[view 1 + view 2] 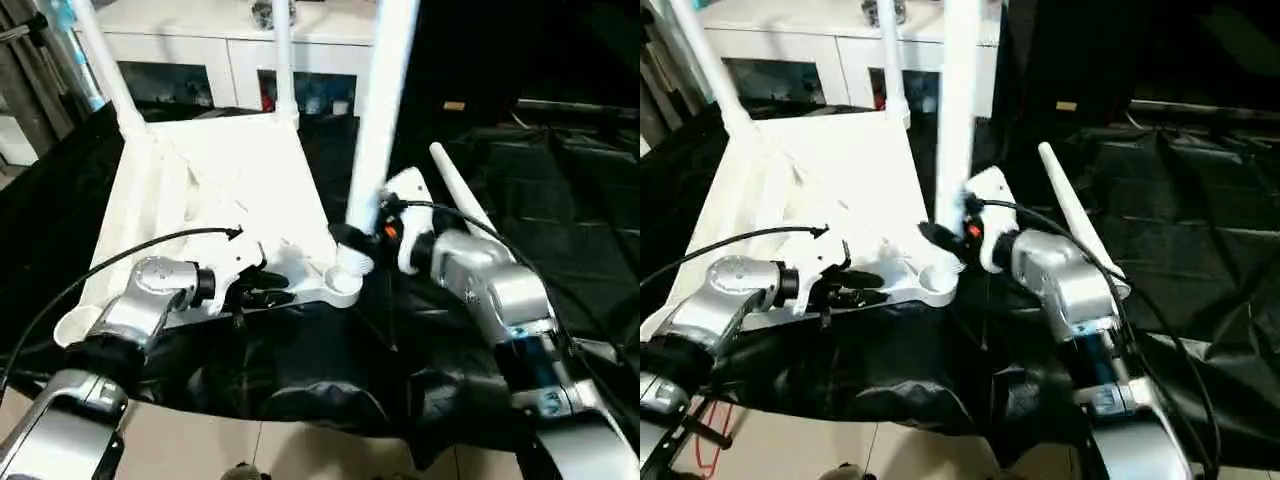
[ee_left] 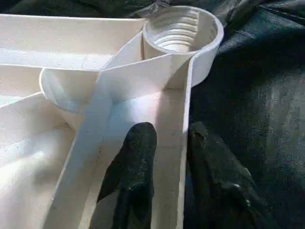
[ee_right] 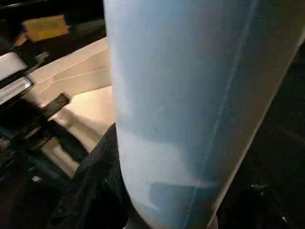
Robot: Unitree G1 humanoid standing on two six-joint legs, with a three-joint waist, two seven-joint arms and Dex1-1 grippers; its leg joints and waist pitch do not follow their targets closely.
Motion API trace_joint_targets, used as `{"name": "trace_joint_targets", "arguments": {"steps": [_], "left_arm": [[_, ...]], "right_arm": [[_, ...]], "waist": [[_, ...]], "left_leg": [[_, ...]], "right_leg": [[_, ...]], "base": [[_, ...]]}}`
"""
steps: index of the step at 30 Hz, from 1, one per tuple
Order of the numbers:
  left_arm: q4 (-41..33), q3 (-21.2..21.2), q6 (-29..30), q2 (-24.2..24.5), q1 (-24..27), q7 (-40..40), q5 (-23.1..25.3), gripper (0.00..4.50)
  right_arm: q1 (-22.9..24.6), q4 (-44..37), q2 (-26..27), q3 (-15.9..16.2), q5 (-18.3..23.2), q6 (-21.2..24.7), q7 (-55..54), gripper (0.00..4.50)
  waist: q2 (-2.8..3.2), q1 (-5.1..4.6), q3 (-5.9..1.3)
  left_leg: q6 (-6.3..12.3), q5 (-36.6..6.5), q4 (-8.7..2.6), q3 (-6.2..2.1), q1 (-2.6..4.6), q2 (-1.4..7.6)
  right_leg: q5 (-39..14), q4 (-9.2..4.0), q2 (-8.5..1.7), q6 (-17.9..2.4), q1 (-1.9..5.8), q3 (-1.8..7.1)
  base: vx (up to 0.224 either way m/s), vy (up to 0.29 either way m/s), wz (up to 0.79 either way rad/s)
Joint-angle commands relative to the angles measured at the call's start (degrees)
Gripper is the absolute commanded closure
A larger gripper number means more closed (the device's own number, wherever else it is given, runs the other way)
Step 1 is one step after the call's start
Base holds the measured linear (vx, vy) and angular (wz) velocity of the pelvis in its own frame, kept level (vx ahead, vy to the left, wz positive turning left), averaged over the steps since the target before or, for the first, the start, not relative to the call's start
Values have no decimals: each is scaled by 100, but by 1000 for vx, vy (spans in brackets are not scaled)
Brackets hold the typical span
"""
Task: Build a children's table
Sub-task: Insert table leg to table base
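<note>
- Table top: white plastic, lying underside up on the black-draped work table, ribs facing you. Its near edge sits at the cloth's front fold.
- Fitted legs: you have two already standing upright in the far corner sockets, the far left leg and the far right leg.
- Near right corner socket: round, open at the rim, with the foot of the held leg just above or at it; you cannot tell from these views whether it is seated.
- Held leg: long, white, tapered, roughly upright with a slight tilt. Your right gripper is clamped around its lower end, black fingers on either side of the tube.
- Loose leg: lies on the black cloth just right of your right wrist, thin end pointing away from you.
- Left gripper: straddles the near side wall of the top, one finger inside on the white underside, the other outside against the cloth. The wall lies between them; whether they pinch it you cannot tell.
- Threaded socket: seen from your left wrist, ahead of the fingers along that same wall.
- White cabinet: stands behind the work table.
</note>
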Motion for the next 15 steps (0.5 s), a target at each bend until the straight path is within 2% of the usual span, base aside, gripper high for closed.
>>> {"name": "trace_joint_targets", "arguments": {"steps": [1,6,11,12,15], "left_arm": [[89,1,-14,11,-92,-65,79,365],[204,-96,-35,82,-106,-393,162,405],[254,-121,0,86,-98,-488,231,447],[246,-120,42,84,-94,-500,243,450],[206,11,190,21,-104,-407,166,450]], "right_arm": [[-171,-33,-60,50,-6,22,116,260],[-305,157,-83,223,-35,27,351,260],[-403,368,-48,249,-105,-93,383,260],[-433,441,-44,251,-123,-128,400,260],[-457,565,-44,240,-121,-185,416,260]], "waist": [[89,-10,-460],[89,-6,-454],[94,-10,-463],[52,-15,-465],[65,-8,-473]], "left_leg": [[-194,-1569,-414,-22,82,76],[-191,-1589,-415,-21,81,79],[-204,-1561,-414,-26,75,83],[-194,-1490,-415,-19,64,81],[-167,-1398,-406,-11,68,87]], "right_leg": [[-1666,-474,-343,-1000,321,285],[-1701,-477,-346,-1028,320,287],[-1591,-454,-351,-1092,320,287],[-1523,-450,-348,-1097,337,289],[-1397,-432,-351,-1132,328,293]], "base": [[0,0,0],[0,0,0],[0,0,0],[0,0,0],[0,0,0]]}}
